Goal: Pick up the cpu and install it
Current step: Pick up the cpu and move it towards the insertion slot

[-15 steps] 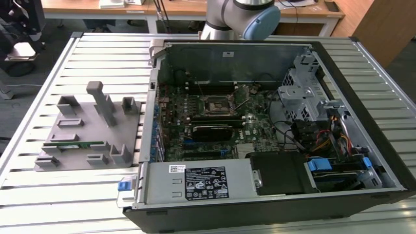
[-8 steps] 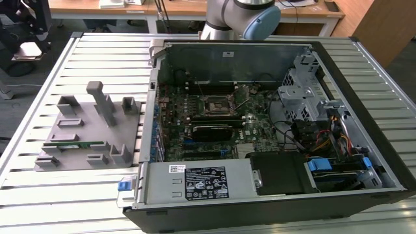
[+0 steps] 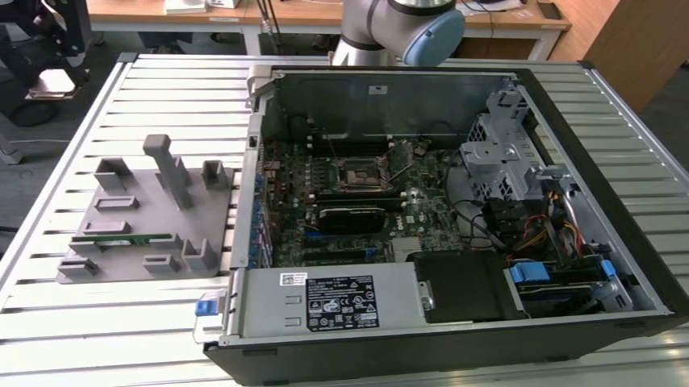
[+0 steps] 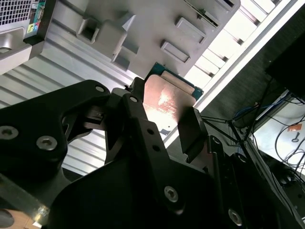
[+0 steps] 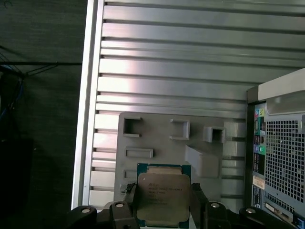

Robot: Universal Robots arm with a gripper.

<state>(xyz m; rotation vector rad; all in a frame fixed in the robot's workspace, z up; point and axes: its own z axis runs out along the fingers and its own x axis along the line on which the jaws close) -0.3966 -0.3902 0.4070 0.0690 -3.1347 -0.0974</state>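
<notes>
Clenched the fingers point(image 5: 198, 204) of the gripper point(image 5: 164, 206) on two opposite edges of the cpu point(image 5: 163, 191), silvery top turned toward the first wrist view. Showed the same grasp in the second wrist view, chip point(image 4: 167, 100) pinched flat between black pads. Carried it apart from the gray fixture tray point(image 5: 157, 129) behind it, seated in none of the pockets as far as could be judged. Reckoned the pick-up done and the whole install left.

Took in, beyond the tray, the slatted tabletop point(image 5: 167, 71) and a corner of the computer case point(image 5: 281, 143) just beside the tray.

Found, in the exterior view, that tray on the case's left, with a green memory stick point(image 3: 121, 239) lying in it. Found the case open on its side, with the black motherboard socket point(image 3: 356, 175) near the board's middle and no chip seated in it. Could not tell whether its cover stood open. Noted the case walls all round, a metal drive cage point(image 3: 501, 145) and loose cables point(image 3: 485, 218) on the exterior view's right of the socket, likely crowding any approach. Glimpsed the arm point(image 3: 401, 28) behind the far wall.
</notes>
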